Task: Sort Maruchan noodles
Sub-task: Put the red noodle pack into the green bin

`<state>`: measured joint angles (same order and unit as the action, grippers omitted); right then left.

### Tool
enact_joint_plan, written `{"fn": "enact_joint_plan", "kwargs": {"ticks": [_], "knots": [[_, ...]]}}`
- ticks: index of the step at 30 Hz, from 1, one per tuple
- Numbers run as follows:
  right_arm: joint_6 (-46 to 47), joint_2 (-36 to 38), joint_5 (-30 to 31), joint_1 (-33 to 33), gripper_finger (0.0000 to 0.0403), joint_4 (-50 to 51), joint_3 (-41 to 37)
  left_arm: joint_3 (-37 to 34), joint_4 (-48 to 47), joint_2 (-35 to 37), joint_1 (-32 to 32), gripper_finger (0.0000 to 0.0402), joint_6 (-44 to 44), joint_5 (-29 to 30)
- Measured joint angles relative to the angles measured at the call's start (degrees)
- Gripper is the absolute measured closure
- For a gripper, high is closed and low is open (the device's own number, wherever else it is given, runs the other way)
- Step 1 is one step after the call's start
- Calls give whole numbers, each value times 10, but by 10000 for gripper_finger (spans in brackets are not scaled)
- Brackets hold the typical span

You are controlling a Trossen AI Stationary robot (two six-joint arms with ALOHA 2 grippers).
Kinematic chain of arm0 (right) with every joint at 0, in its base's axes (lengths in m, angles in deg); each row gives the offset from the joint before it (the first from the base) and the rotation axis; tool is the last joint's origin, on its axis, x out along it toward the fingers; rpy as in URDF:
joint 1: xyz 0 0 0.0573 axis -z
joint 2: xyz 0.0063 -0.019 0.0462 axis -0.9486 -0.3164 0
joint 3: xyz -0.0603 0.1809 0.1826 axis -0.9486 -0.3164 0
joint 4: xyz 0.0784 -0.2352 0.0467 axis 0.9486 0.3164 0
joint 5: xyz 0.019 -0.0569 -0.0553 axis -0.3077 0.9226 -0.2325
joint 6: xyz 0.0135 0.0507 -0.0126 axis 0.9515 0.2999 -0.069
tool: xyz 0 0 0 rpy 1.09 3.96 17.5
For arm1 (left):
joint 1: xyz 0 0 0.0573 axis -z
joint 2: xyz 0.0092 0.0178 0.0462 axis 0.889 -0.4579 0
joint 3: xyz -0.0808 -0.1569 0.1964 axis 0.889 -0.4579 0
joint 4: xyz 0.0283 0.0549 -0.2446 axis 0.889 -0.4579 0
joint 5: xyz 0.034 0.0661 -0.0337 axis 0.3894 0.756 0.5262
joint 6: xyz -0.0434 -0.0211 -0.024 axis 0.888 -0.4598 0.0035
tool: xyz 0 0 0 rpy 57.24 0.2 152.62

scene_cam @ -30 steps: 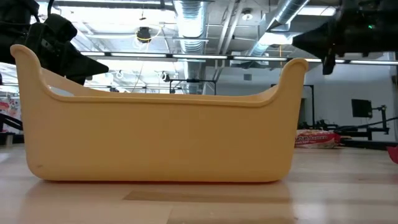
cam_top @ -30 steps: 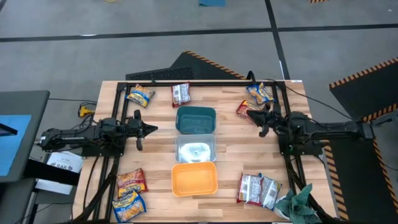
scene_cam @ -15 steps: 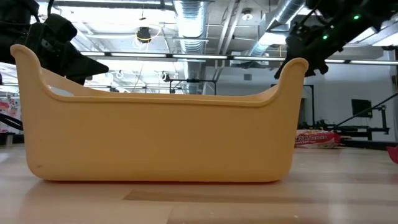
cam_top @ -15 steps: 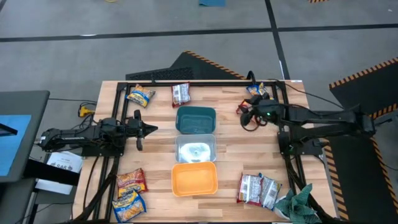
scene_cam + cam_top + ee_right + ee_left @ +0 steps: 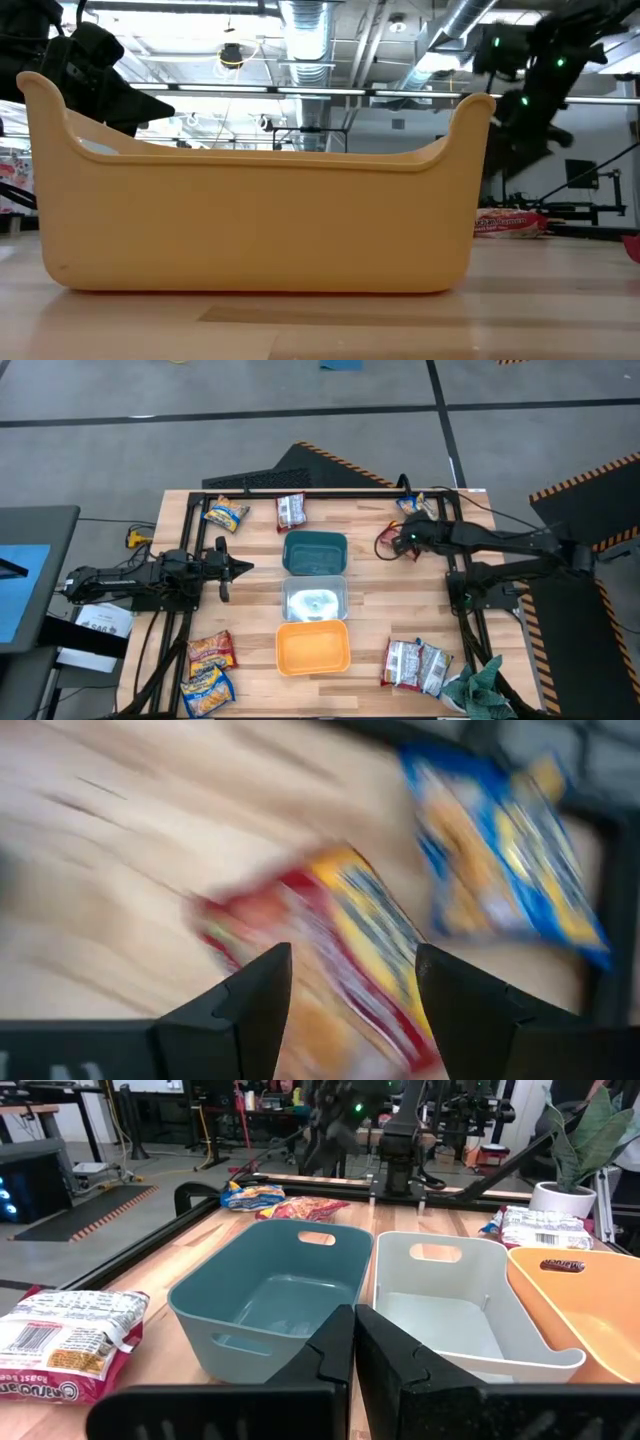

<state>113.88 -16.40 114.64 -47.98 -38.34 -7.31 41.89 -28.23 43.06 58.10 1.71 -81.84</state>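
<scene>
Reaching with the right gripper (image 5: 393, 543) toward the red-orange flat plastic noodle packet (image 5: 330, 950) lying at about two o'clock on the wooden slatted table (image 5: 240, 610), just beside the yellow-and-blue plastic packet (image 5: 510, 850) nearer the far corner. Fingers standing apart, straddling the red-orange packet from above and gripping nothing. Probably hovering just over it rather than touching, though the motion blur in the wrist view leaves that unsure. Waiting at nine o'clock with the left gripper (image 5: 352, 1345), fingers pressed together, facing the teal square plastic bin (image 5: 265, 1305). Doing this grasp well means centring over the packet's middle, descending until both tips are bracketing the crinkly wrapper, pinching only this packet, and keeping clear of its yellow-and-blue neighbour.
</scene>
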Motion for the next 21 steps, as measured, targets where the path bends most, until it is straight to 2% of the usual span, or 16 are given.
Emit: {"fn": "enact_joint_plan", "kwargs": {"ticks": [4,11,21], "knots": [[39,-36,0,20,168,9,-22,0,0,0,0,401,0,0],[37,-83,-7,3,168,-87,-48,0,0,0,0,401,0,0],[26,-172,5,-6,177,-116,-45,0,0,0,0,401,0,0]]}}
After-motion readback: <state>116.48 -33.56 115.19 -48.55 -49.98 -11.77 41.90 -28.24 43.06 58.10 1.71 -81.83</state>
